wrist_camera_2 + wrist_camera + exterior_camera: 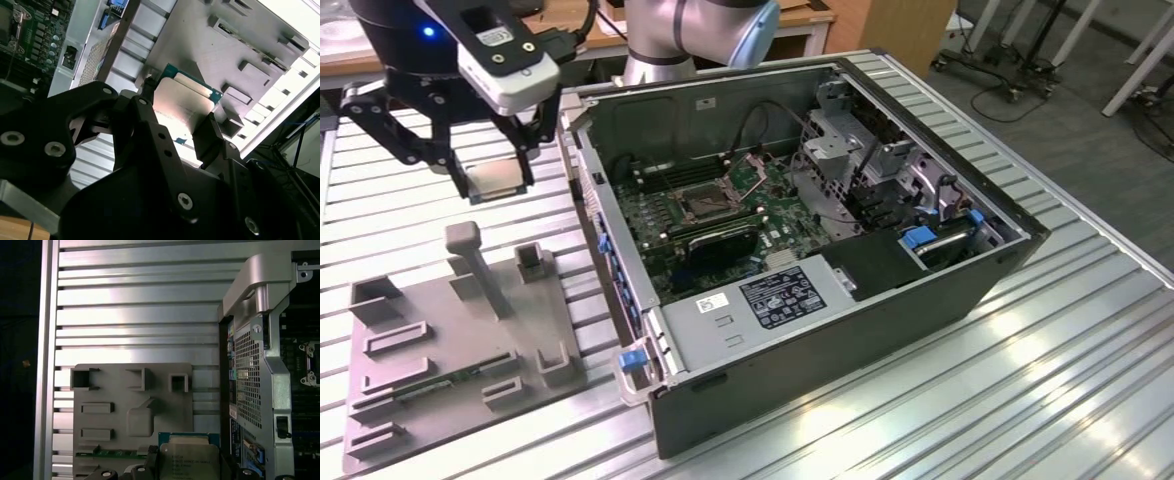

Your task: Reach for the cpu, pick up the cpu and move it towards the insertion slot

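1 black gripper (491, 185) hangs over the far corner of the slatted metal worktop (987, 400) at the exterior view's left, its 2 fingers (459, 182) closed against opposite edges of the cpu (500, 176). The cpu is held in the air, clear of the worktop, and tilted with its pale metal face turned towards the camera. In the second wrist view the gripper (177, 114) pinches the cpu (182, 102) from 2 sides, and the chip's silvery top and thin green rim show between the fingers. In the first wrist view the cpu (189, 457) sits in front of the edge of a grey plastic tray (115, 390). That tray (440, 350) lies flat near the worktop's near corner at the exterior view's left, below the gripper and well apart from it. The tray carries several raised blocks and recesses, and a thin green memory stick (447, 380) lies along its near side. Just beside the tray, towards the exterior view's right, an open computer case (854, 330) lies on its side across the middle of the worktop. A green motherboard (660, 235) lies inside the case. The insertion slot (698, 205), a square socket with a shiny metal frame, is on that board, well apart from the cpu.
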`<action>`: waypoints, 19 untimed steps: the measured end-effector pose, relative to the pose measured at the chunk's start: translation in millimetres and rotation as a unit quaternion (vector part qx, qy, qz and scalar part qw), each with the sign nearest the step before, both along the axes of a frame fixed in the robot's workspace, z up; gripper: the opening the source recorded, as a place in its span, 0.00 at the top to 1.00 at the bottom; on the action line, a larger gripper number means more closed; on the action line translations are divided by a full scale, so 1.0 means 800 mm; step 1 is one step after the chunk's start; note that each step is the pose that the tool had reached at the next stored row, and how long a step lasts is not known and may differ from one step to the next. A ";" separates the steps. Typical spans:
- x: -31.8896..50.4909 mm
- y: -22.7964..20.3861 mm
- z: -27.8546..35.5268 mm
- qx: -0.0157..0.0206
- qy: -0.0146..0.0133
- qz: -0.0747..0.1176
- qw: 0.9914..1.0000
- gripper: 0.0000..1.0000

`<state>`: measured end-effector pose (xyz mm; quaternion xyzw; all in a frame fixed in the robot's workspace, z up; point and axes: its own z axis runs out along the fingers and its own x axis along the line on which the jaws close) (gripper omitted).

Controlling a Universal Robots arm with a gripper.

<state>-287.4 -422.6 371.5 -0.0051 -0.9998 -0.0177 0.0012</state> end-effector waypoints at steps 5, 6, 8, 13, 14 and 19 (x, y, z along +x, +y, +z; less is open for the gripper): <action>0.007 0.0000 0.0000 0.000 0.000 0.000 1.000 0.45; 0.008 0.0001 0.0000 0.000 0.000 0.000 1.000 0.45; 0.010 0.0000 0.0000 0.000 0.000 0.000 1.000 0.45; 0.015 0.0000 0.0000 0.000 0.000 0.000 1.000 0.45; 0.017 0.0000 0.0000 0.000 0.000 0.000 1.000 0.45; 0.022 0.0000 0.0000 0.000 0.000 0.000 1.000 0.45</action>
